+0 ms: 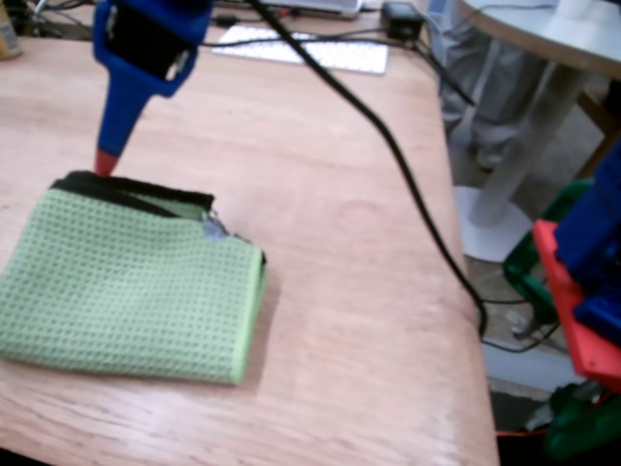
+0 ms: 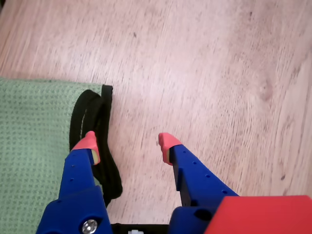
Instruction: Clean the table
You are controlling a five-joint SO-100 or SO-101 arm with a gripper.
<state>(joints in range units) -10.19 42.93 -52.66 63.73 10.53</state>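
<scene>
A large wooden table [image 1: 349,194] fills most of the fixed view. Its top is light reddish-brown with fine visible grain, and its right edge curves round toward the near side. Beyond that edge stands a grey round pedestal table [image 1: 543,39] on a pale column, with a person's grey trouser legs [image 1: 466,78] behind it.

On the left part of the wooden top lies a folded green cloth [image 1: 126,291], soft, with a small waffle weave (the squares show clearly in both views). It is roughly rectangular and lies flat. A black fabric trim [image 1: 126,186] runs along its far edge; in the wrist view this trim forms a loose loop at the cloth's corner.

A black cable [image 1: 388,146] crosses the table diagonally from the top of the fixed view and drops over the right edge. A white keyboard [image 1: 310,50] lies at the far side. Red, blue and green plastic parts [image 1: 582,320] stand blurred at the right, off the table.

The blue arm comes down from the upper left. Its gripper [image 2: 127,146], blue with red fingertips [image 2: 168,141], is spread wide and holds nothing. In the wrist view one tip sits over the black loop, the other over bare wood.
</scene>
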